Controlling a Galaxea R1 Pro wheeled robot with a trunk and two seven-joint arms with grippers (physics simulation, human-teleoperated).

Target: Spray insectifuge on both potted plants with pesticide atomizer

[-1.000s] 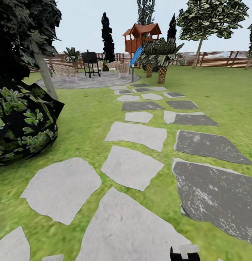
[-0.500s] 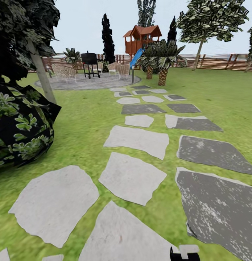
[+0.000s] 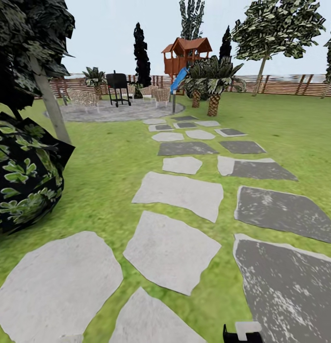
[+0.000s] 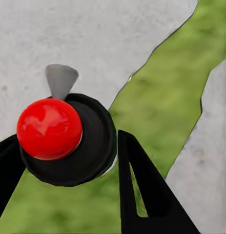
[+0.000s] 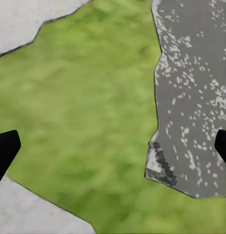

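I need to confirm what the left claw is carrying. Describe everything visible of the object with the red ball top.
In the left wrist view, the object shows from above: a glossy red ball seated on a round black body, with a small grey cone-shaped spout jutting from its rim. It looks like smooth plastic. It sits between the left claw's two black fingers, which flank it closely, apparently gripping it. Below it lie lawn and pale stepping stones. Its lower body is hidden.

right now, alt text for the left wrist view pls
A red ball-topped black round object sits between the left gripper's two black fingers, seen from above. Below lie pale stepping stones and green grass.
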